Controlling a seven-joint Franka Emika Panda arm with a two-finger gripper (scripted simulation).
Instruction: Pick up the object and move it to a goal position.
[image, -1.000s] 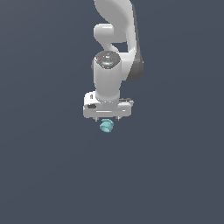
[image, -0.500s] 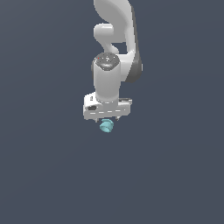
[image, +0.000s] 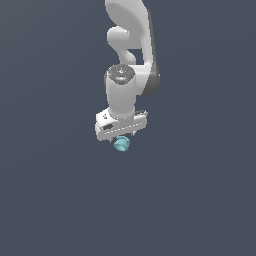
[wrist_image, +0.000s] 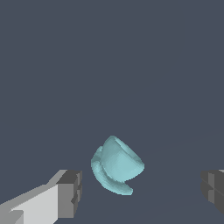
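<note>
The object (image: 121, 144) is a small teal-cyan rounded lump with a curved rim, lying on the dark grey floor. In the exterior view it shows just below the white hand of the arm. My gripper (image: 121, 138) hangs straight over it, pointing down. The wrist view shows the object (wrist_image: 116, 165) lying between the two grey fingertips (wrist_image: 69, 193), nearer to that one than to the other. My gripper (wrist_image: 142, 191) is open, with a gap on both sides of the lump, and neither pad touches it.
The floor is a plain dark grey surface (image: 200, 200) with no other objects or edges in sight. The white arm (image: 127, 55) rises straight above the hand.
The hand has turned a little about its vertical axis and sunk slightly towards the object. The teal lump has stayed where it was.
</note>
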